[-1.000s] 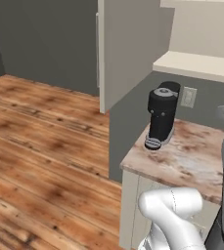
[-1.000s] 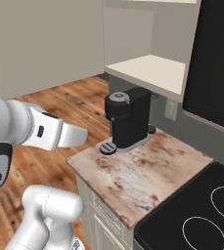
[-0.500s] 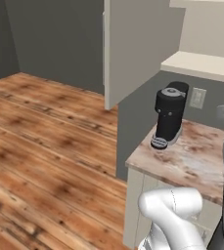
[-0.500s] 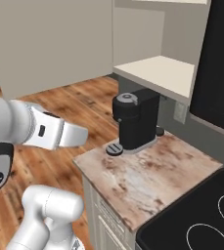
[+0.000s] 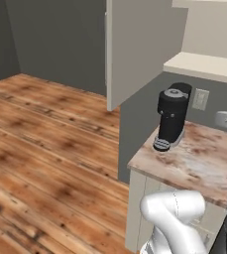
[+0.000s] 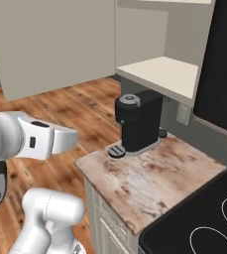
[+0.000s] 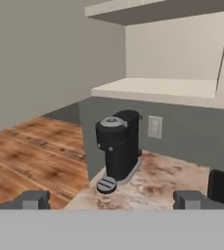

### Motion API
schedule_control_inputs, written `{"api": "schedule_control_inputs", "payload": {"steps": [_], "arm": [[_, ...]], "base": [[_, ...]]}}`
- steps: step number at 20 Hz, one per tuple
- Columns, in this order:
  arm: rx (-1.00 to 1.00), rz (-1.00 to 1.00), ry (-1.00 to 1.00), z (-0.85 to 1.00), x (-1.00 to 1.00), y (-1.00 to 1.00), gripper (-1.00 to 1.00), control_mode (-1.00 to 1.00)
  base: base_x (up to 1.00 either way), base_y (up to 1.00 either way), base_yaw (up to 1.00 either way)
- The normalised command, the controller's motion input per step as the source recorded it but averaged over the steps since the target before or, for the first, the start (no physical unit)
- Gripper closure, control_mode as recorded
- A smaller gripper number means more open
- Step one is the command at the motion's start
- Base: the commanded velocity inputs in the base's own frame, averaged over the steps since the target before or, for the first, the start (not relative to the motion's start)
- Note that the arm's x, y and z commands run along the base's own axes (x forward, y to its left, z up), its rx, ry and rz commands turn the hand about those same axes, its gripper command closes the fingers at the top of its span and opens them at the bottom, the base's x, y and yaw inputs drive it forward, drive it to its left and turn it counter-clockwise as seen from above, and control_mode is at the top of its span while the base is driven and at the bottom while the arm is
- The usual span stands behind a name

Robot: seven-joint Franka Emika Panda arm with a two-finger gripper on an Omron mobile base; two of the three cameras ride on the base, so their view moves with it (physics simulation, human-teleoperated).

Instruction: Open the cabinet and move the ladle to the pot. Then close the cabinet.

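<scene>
My gripper (image 7: 111, 199) hangs with its fingers spread wide, holding nothing, facing the black coffee machine (image 7: 117, 144). The cabinet (image 7: 182, 90) stands open above that machine, its door (image 5: 135, 47) swung out to the machine's left.

Light: I see even, soft, rendered brightness.
Shadows: faint under the black coffee machine (image 6: 137, 122).
Sharpness: slightly soft, low-resolution; no glare.

arm (image 6: 40, 141): glossy white rounded links | dark joints | end effector (image 7: 111, 199): grey fingertips

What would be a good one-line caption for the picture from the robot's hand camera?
Open gripper faces a black coffee maker on a marble-look counter, under an open cabinet with a bare shelf.
</scene>
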Motion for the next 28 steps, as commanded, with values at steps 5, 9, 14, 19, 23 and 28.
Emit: {"api": "schedule_control_inputs", "payload": {"steps": [5, 9, 14, 19, 23, 28], "arm": [[0.0, 0.0, -0.21, 0.14, -0.08, 0.6, -1.0, -1.0], [0.0, 0.0, -0.16, 0.25, -0.11, 0.43, -1.0, -1.0], [0.03, 0.0, -0.12, 0.19, -0.15, 0.44, -1.0, -1.0], [0.06, 0.0, -0.14, 0.0, -0.11, 0.63, -1.0, -1.0], [0.01, 0.0, -0.18, 0.05, 0.0, 0.66, -1.0, -1.0], [0.0, 0.0, -0.22, 0.01, 0.06, 0.58, -1.0, -1.0]], "base": [[0.0, 0.0, 0.0], [0.0, 0.0, 0.0], [0.0, 0.0, 0.0], [0.0, 0.0, 0.0], [0.0, 0.0, 0.0], [0.0, 0.0, 0.0]]}}
